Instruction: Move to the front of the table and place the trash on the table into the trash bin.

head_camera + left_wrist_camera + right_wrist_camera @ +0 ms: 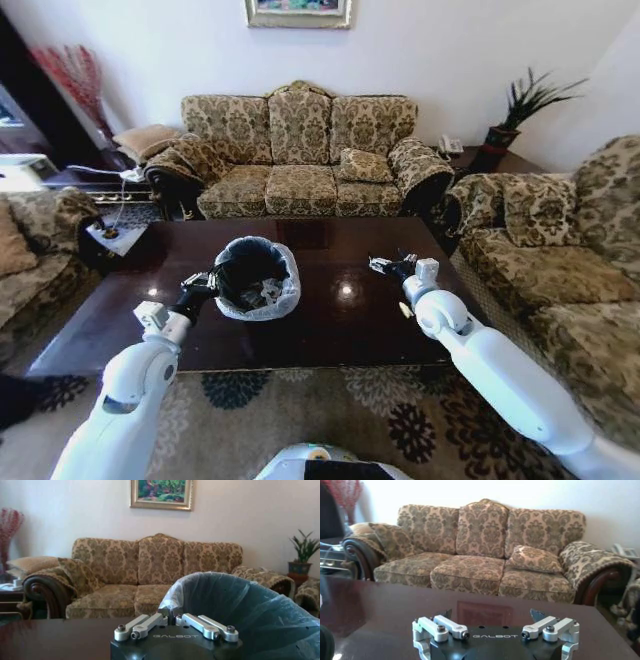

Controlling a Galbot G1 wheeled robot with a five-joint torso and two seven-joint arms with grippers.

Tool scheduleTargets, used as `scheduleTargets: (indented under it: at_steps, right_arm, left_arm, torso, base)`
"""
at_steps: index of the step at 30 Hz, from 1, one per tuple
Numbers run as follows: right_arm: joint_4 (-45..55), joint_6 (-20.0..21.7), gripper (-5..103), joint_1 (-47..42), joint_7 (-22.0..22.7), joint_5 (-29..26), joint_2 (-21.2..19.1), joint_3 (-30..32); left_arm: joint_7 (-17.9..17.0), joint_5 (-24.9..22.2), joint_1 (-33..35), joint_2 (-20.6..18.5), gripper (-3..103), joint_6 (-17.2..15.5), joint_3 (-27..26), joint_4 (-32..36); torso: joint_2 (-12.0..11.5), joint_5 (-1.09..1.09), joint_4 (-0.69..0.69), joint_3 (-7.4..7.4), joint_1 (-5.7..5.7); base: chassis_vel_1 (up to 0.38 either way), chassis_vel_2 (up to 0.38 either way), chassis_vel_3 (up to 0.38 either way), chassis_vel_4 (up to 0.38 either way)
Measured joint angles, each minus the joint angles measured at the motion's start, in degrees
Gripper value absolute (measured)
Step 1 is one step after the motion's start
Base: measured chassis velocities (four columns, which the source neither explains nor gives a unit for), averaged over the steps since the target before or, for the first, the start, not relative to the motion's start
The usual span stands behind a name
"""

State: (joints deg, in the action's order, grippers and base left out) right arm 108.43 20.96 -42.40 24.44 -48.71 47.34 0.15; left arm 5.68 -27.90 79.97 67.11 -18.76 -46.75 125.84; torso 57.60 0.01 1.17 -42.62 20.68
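The left gripper has its fingers drawn together on the near-left rim of the trash bin, pinching the whitish bag folded over it; in the left wrist view the bag's edge rises right from between the closed tips. The right gripper hovers low over the table to the right of the bin, its fingers spread wide apart with bare dark wood between them and nothing held.

The bin stands upright on the table top, a little left of centre, mouth facing up; it is round, so it has no long axis to speak of. Inside it lie pale scraps of trash. One small light scrap sits on the wood just beside the right wrist, on its near side, behind the open fingers rather than between them.

Around the bin the glossy top lies open to the right and toward the far edge. A patterned sofa stands beyond the far edge, an armchair off the right end, and a patterned rug runs under the near edge.
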Motion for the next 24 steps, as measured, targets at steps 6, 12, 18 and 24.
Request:
scheduleTargets:
  at_steps: [6, 12, 18, 24]
  right_arm:
    - [0.0, -0.01, 100, 0.04, 0.04, -0.03, 0.0, -0.02]
    - [0.0, -0.01, 100, 0.07, 0.09, -0.05, -0.01, -0.05]
    - [0.03, -0.01, 100, 0.09, 0.1, -0.07, 0.0, -0.08]
    - [0.05, -0.01, 100, 0.11, 0.09, -0.08, 0.02, -0.09]
  left_arm:
    - [0.0, 0.0, 0.0, -0.01, 2, 0.0, 0.02, 0.01]
    - [0.06, -0.01, -0.01, -0.01, 2, 0.0, 0.03, 0.02]
    - [0.03, -0.04, -0.02, -0.04, 2, -0.01, 0.02, 0.01]
    - [-0.06, -0.03, -0.02, -0.05, 2, -0.02, -0.02, 0.01]
  torso:
    - [0.0, -0.01, 0.0, 0.0, 0.0]
    - [0.0, 0.05, -0.03, 0.0, 0.01]
    - [0.0, -0.07, 0.0, 0.0, 0.0]
    - [0.0, -0.03, 0.02, 0.0, 0.01]
  base:
    - [-0.237, -0.264, 0.442, 0.432]
    - [-0.127, -0.147, 0.204, 0.196]
    - [-0.009, 0.005, -0.001, -0.005]
    - [0.042, 0.047, -0.017, -0.014]
